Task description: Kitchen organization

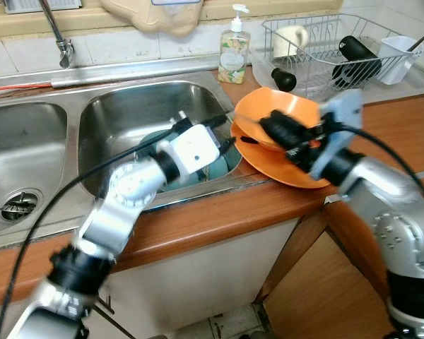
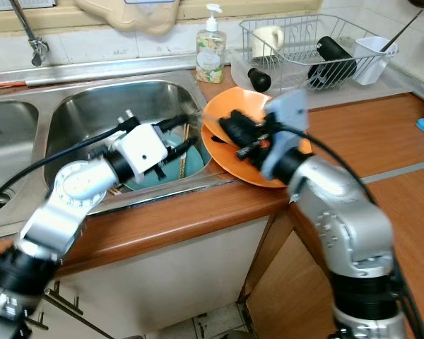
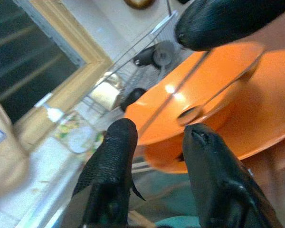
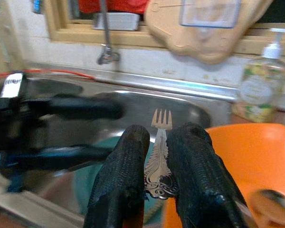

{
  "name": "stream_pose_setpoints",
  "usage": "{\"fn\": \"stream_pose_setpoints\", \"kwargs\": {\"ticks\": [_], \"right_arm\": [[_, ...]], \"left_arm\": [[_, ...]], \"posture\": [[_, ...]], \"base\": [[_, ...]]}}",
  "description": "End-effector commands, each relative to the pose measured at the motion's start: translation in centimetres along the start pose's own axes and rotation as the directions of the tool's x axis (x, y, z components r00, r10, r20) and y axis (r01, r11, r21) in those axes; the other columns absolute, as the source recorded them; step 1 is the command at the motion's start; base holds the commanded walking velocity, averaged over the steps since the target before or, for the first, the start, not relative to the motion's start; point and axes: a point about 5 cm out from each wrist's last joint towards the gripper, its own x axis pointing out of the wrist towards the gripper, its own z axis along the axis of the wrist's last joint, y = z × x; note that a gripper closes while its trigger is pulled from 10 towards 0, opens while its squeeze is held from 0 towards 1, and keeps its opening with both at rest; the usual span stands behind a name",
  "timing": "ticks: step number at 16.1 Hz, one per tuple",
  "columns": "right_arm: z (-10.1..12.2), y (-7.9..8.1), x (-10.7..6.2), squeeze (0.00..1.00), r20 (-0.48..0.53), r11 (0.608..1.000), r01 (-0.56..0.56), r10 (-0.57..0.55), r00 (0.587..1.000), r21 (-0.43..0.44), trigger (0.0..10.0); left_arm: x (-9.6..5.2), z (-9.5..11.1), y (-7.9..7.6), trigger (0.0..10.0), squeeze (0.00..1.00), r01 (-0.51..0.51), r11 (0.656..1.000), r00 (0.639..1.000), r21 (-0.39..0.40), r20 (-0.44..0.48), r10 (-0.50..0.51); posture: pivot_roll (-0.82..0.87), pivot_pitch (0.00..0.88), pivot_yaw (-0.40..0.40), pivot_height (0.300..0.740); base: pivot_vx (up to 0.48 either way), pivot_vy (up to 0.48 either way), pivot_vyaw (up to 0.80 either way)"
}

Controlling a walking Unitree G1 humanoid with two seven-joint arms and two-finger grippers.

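Right tool [image 4: 156, 178] clamped on a silver fork [image 4: 158, 156] over the orange bowl [image 1: 279, 113]; left tool [image 3: 156, 142], fingers apart, at the sink's [image 1: 106, 113] right edge

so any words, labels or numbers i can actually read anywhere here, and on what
None can be read.
Clear pump soap bottle behind the steel sink: patterned label, print too small and blurred.
Beige board hanging at the window: a pale label, blurred, no legible text.
Orange plates, silver fork in the right gripper jaws: no markings visible.
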Motion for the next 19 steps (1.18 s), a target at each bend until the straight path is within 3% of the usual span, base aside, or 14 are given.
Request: {"fn": "stream_pose_setpoints", "kwargs": {"ticks": [1,4,6,10,11,12,13,14,15,16,17,18,19], "right_arm": [[0.6,0.8,0.2,0.0,0.008,0.999,-0.039,0.039,0.999,-0.009,0.0],[0.8,1.7,0.5,0.0,0.003,0.997,-0.08,0.08,0.997,-0.01,0.0],[0.9,2.0,0.6,0.0,0.005,0.996,-0.087,0.088,0.996,-0.009,0.0],[0.9,2.6,0.7,0.0,-0.01,0.993,-0.119,0.119,0.993,-0.009,0.0],[0.7,2.8,0.7,0.0,-0.023,0.992,-0.126,0.126,0.992,-0.008,0.0],[0.7,2.8,0.8,0.0,-0.025,0.992,-0.126,0.125,0.992,-0.008,0.0],[0.6,2.8,0.8,0.0,-0.029,0.993,-0.12,0.12,0.992,-0.005,0.0],[0.6,2.8,0.8,0.0,-0.03,0.993,-0.12,0.119,0.992,-0.005,0.0],[0.6,2.7,0.9,0.0,-0.033,0.993,-0.114,0.114,0.993,-0.008,2.0],[0.6,2.6,0.9,0.0,-0.038,0.995,-0.102,0.101,0.994,-0.017,7.3],[0.6,2.2,1.1,0.0,-0.032,0.998,-0.066,0.066,0.997,-0.002,10.0],[0.6,2.1,1.1,0.0,-0.029,0.998,-0.064,0.064,0.998,0.004,10.0],[0.6,2.3,1.1,1.0,-0.027,0.997,-0.079,0.08,0.996,0.025,10.0]], "left_arm": [[0.3,0.0,-0.1,0.0,0.0,0.016,0.999,1.0,0.05,0.001,-0.017],[1.0,-0.6,0.3,0.1,0.0,0.023,0.991,0.999,0.129,-0.028,-0.02],[1.3,-1.1,0.3,0.7,0.0,0.049,0.983,0.998,0.175,-0.05,-0.041],[1.3,-1.8,0.5,0.9,0.0,0.053,0.975,0.996,0.216,-0.076,-0.037],[1.2,-2.0,0.7,2.8,0.0,0.021,0.974,0.997,0.225,-0.08,-0.003],[1.2,-2.1,0.8,2.8,0.0,0.017,0.974,0.997,0.227,-0.081,0.001],[1.2,-2.3,0.7,1.8,0.0,0.033,0.97,0.996,0.24,-0.088,-0.012],[1.2,-2.4,0.7,1.8,0.0,0.037,0.969,0.996,0.242,-0.09,-0.016],[1.2,-2.4,0.6,0.0,0.0,0.04,0.969,0.996,0.245,-0.092,-0.018],[1.1,-2.5,0.6,0.0,0.0,0.042,0.968,0.996,0.248,-0.092,-0.019],[1.0,-2.7,0.6,0.0,0.0,0.045,0.966,0.995,0.255,-0.101,-0.02],[0.9,-2.8,0.7,0.0,0.0,0.044,0.965,0.994,0.257,-0.104,-0.018],[0.7,-3.2,1.2,0.0,0.0,0.022,0.965,0.992,0.261,-0.128,0.012]], "posture": [[-0.13,0.0,0.004,0.74],[-0.13,0.0,0.008,0.74],[-0.13,0.0,0.009,0.74],[-0.13,0.0,0.009,0.74],[-0.13,0.0,0.01,0.74],[-0.13,0.0,0.01,0.74],[-0.13,0.0,0.01,0.74],[-0.13,0.0,0.01,0.74],[-0.13,0.0,0.01,0.74],[-0.13,0.0,0.01,0.74],[-0.13,0.0,0.012,0.74],[-0.13,0.0,0.012,0.74],[-0.13,0.0,0.014,0.74]], "base": [[0.0,0.0,0.0],[0.0,0.0,0.0],[0.0,0.0,0.0],[0.0,0.0,0.0],[0.0,0.0,0.0],[0.0,0.0,0.0],[0.0,0.0,0.0],[0.0,0.0,0.0],[0.0,0.0,0.0],[0.0,0.0,0.0],[0.0,0.0,0.0],[0.0,0.0,0.0],[0.0,0.0,0.0]]}}
